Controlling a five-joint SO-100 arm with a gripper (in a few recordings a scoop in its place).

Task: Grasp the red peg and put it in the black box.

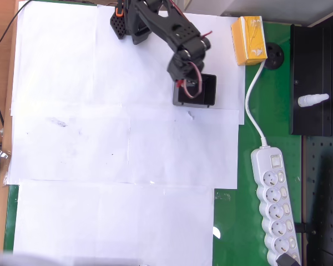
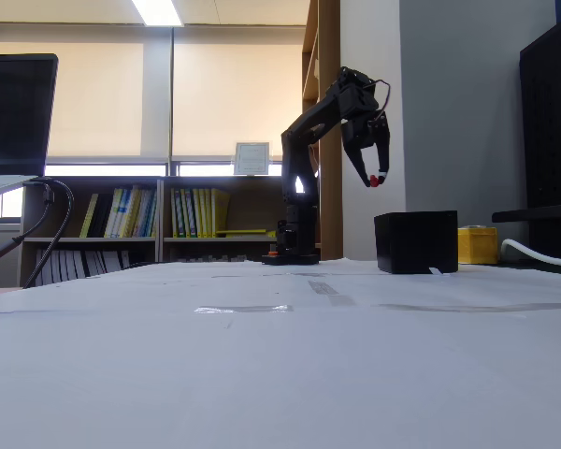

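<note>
My black gripper (image 2: 376, 177) hangs in the air with its fingers pointing down, shut on the red peg (image 2: 376, 181), a tiny red dot at the fingertips. The black box (image 2: 415, 241) stands on the white paper, below the peg and slightly to its right in the fixed view. From overhead, the gripper (image 1: 184, 83) sits over the left part of the black box (image 1: 202, 91) and hides part of its opening; a small red spot shows at the gripper's tip there.
A yellow carton (image 1: 248, 40) stands just right of the box. A white cable (image 1: 254, 102) runs down to a white power strip (image 1: 275, 208). A black panel with a white bottle (image 1: 312, 100) lies at far right. White paper sheets (image 1: 100, 166) cover the table.
</note>
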